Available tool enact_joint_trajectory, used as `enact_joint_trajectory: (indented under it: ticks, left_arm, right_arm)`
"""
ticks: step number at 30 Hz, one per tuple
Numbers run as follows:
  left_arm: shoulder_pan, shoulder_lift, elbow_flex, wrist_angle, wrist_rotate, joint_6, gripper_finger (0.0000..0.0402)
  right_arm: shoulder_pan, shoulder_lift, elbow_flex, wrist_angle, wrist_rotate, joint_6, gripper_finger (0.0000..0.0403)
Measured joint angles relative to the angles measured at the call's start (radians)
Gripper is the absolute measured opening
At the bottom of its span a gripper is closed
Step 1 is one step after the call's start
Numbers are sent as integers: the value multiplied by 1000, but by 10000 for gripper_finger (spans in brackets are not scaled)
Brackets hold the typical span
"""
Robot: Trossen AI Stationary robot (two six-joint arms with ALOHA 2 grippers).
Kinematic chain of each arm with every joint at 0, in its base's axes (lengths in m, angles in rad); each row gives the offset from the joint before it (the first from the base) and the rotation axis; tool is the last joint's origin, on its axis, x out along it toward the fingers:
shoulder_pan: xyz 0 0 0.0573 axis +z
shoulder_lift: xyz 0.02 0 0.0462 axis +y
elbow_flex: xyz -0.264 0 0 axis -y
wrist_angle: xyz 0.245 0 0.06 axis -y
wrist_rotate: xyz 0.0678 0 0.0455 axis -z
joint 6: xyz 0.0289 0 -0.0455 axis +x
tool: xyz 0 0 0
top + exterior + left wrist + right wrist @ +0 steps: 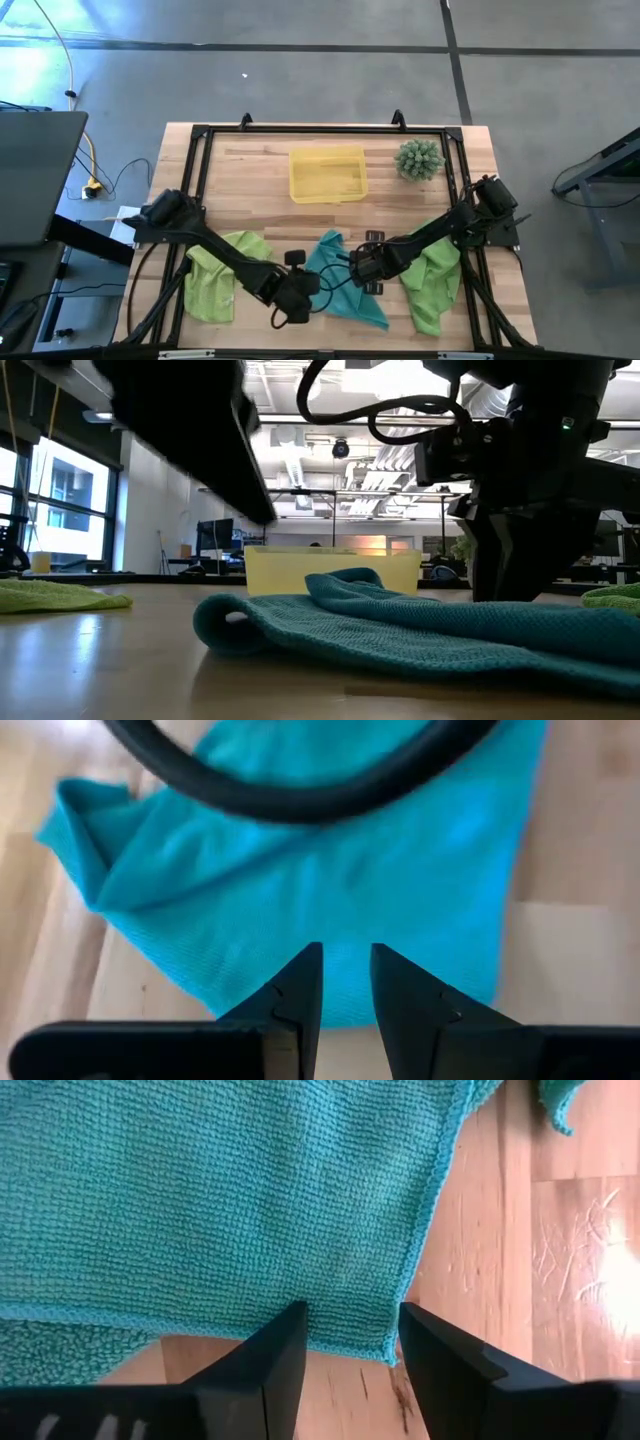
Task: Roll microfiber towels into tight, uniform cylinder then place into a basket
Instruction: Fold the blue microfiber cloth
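The teal towel (345,285) lies crumpled on the table near its front edge, with a raised fold (345,585). My left gripper (303,292) hovers at the towel's left side, fingers narrowly open over the cloth (345,970). My right gripper (358,268) is open, pointing down over a hemmed edge near a corner (395,1350) of the towel. A lime-green towel (222,275) lies flat at the left and another (432,280) at the right. The yellow tray (327,174) stands at the far middle. My left gripper's fingers stand over the teal towel near one of its edges (340,1010); I cannot tell whether they touch it. My right gripper's fingers (280,1350) stand on either side of the towel's hemmed edge near its corner; I cannot tell whether they touch it.
A spiky green plant (419,159) stands at the far right beside the tray. A black frame (200,135) runs around the table. Bare wood lies between the tray and the towels.
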Motion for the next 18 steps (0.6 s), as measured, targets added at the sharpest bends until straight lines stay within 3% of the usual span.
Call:
enact_joint_trajectory:
  ticks: [9, 18]
  left_arm:
    - [32, 128, 6, -1, 104, -33, 76]
    - [-35, 108, 5, -60, 248, -120, 76]
  right_arm:
    - [0, -1, -1, -86, 8, 0, 156]
    - [0, 1, -2, -271, 102, 26, 156]
